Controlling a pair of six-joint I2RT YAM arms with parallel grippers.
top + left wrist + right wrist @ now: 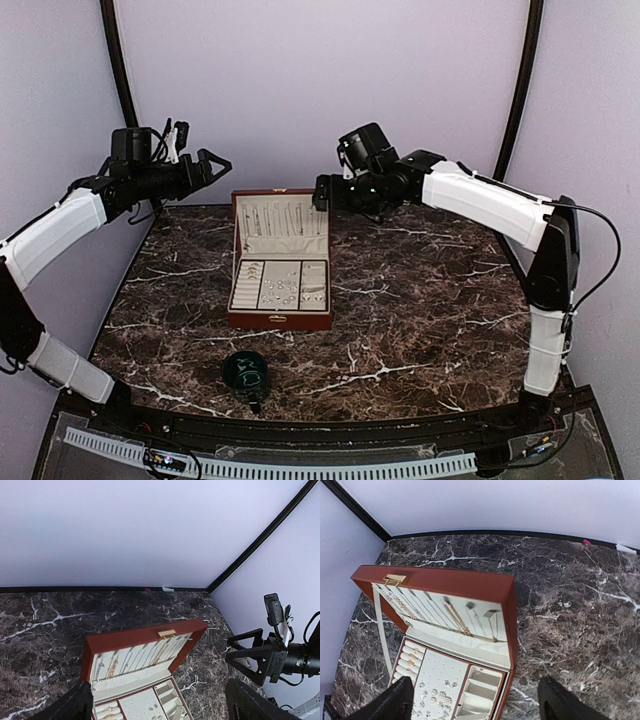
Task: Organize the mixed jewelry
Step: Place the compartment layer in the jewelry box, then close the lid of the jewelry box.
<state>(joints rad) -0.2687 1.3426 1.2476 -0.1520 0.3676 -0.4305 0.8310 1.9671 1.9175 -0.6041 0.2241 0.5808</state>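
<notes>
the top camera sits high beyond the near edge of the marble table (420, 320), looking down and forward over all of it to the back wall (320, 90). both wrist cameras hang above the table, tilted down: the left one faces the far right corner (207, 589), the right one the far left corner (390, 539). all three share the open jewelry box (280, 262), closest in the right wrist view.

text: none legible | labels, brands: none — numbers, signs: none
</notes>
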